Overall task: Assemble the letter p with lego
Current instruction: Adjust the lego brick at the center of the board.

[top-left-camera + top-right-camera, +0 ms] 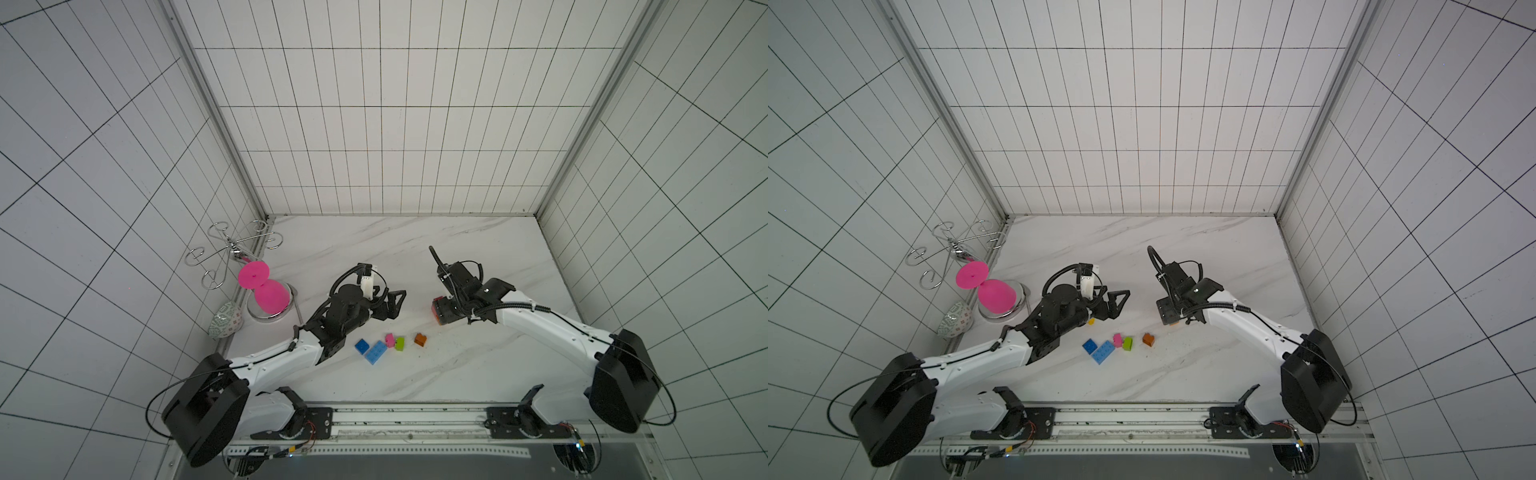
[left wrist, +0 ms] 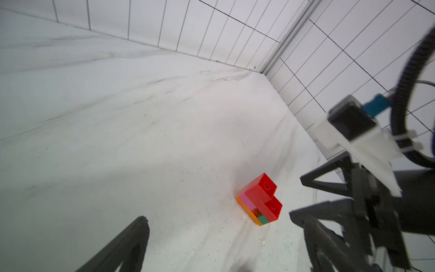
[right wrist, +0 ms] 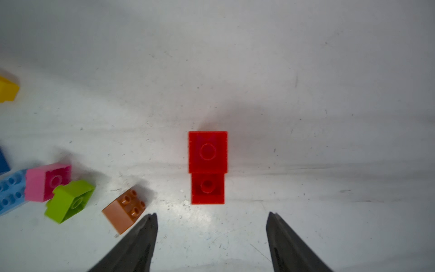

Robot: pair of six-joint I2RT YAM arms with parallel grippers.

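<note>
Right gripper [image 3: 211,214] hangs over the built stack [image 3: 208,164], mid-table toward the right edge, jaws apart and empty. Left gripper [image 1: 388,305] is also apart. I judge I should rise straight up, so the stack is spared. Six bricks lie loose nearer the front edge, one each: brown brick [image 3: 124,212], lime brick [image 3: 69,200], pink brick [image 3: 46,181], light blue brick [image 3: 10,190], blue brick [image 1: 362,345], yellow brick [image 3: 7,89].

Even, diffuse white light fills the enclosure; shadows are soft. Both top views bow the grid lines of the walls [image 1: 374,124] toward the edges. In the right wrist view, glare whitens the bench [image 3: 179,212] and the right claw [image 3: 211,213] is blurred, out of focus.
</note>
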